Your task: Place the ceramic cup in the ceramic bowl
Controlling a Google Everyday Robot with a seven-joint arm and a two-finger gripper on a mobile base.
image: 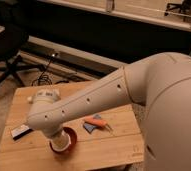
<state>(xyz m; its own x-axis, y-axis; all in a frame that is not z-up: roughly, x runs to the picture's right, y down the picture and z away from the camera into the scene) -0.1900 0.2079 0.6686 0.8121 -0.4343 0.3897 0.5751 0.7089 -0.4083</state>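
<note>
The ceramic cup (pixel 62 141), white and cylindrical, hangs over the red-orange ceramic bowl (pixel 72 138) near the front left of the wooden table (pixel 119 145). My gripper (pixel 56 134) hangs straight down from the white wrist, right over the bowl, and is shut on the cup. The wrist hides most of the gripper and the bowl's far side. Only the bowl's right, front and back right rim shows. The pale ball in the bowl is hidden.
An orange-handled tool (pixel 95 121) lies on a blue cloth (pixel 89 128) right of the bowl. A dark flat packet (pixel 20 131) lies at the left edge. A small pale ball (pixel 30 100) sits at the back left. An office chair (pixel 4 55) stands on the floor to the left.
</note>
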